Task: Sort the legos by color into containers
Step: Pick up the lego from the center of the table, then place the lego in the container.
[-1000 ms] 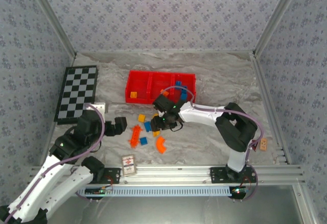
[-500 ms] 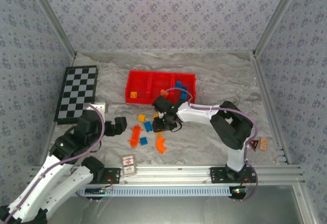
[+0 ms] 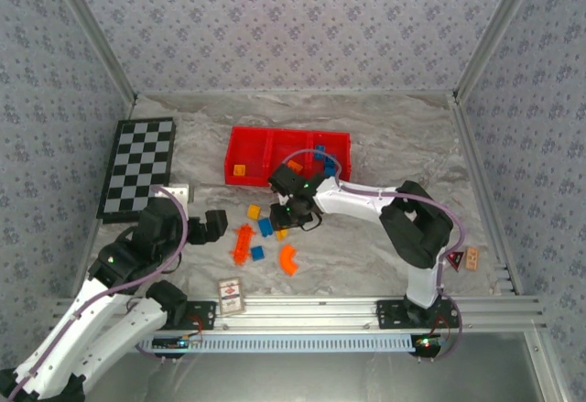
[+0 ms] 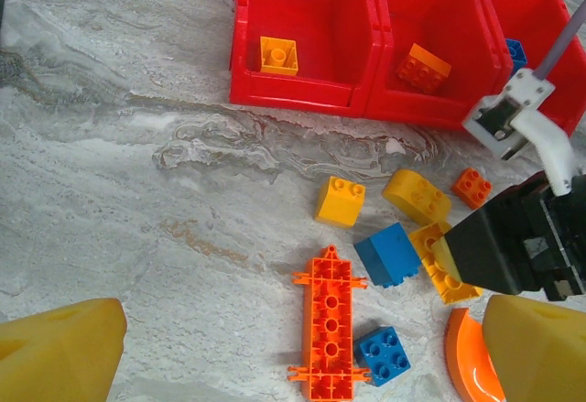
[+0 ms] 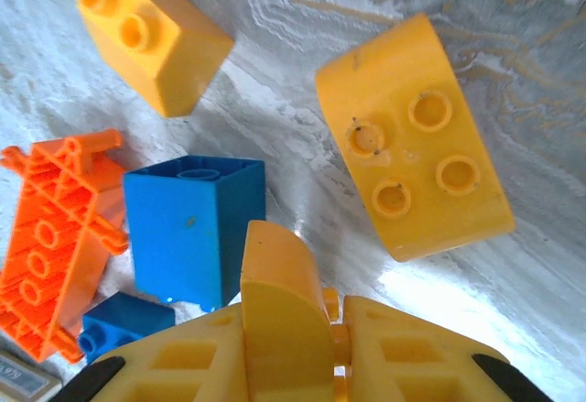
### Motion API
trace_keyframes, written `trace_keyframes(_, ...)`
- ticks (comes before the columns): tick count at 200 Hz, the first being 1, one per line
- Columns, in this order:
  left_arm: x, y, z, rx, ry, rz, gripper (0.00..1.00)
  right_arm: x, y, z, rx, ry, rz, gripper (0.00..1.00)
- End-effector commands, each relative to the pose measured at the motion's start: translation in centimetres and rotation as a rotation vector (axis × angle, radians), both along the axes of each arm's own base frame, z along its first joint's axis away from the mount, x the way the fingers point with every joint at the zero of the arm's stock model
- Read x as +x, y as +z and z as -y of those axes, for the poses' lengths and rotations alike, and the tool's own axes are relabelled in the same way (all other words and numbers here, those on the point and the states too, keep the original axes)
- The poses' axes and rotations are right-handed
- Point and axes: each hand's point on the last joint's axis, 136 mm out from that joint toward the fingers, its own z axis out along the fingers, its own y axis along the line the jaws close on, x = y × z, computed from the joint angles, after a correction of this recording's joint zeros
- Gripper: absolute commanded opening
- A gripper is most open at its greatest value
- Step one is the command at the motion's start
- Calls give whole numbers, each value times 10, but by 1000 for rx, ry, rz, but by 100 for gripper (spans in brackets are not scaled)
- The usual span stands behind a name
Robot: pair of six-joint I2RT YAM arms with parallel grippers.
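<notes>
The red tray has three compartments: a yellow brick lies in the left, an orange one in the middle, and blue ones in the right. Loose legos lie in front of it: a long orange brick, two blue bricks, a yellow brick, a rounded yellow one, a small orange one and a curved orange one. My right gripper is down among them, shut on a yellow brick. My left gripper hangs open left of the pile.
A black-and-white checkerboard lies at the left. A small white card sits by the near rail. A small tan block rests at the right beside the right arm. Patterned walls enclose the table on three sides.
My right gripper has closed its jaws on the yellow brick and shifted slightly left and toward the tray. The left arm has stayed still.
</notes>
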Motion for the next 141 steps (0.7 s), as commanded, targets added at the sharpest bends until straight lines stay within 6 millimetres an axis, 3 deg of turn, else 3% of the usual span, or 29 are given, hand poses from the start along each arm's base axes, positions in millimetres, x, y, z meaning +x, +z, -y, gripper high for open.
trace_keyframes(1, -2, -1, 2, -11, -9, -9, 100, 10, 40, 0, 7, 26, 84, 27)
trace_keyframes(13, -2, -1, 2, -11, -8, -7, 100, 13, 50, 2, 4, 27, 90, 27)
trace_keyframes(31, -2, -1, 2, -12, -8, -6, 100, 35, 71, -2, 31, 8, 141, 26)
trace_keyframes(67, -3, 0, 1, -12, -5, -4, 100, 93, 120, -20, 135, -25, 260, 26)
trace_keyframes(98, -3, 1, 1, -17, -3, 1, 100, 142, 148, -46, 240, -34, 330, 25)
trace_keyframes(118, -3, 2, 0, -20, -1, 5, 100, 163, 154, -62, 283, -16, 354, 25)
trace_keyframes(141, -4, 3, 0, -23, -3, 8, 100, 190, 145, -75, 317, -21, 370, 24)
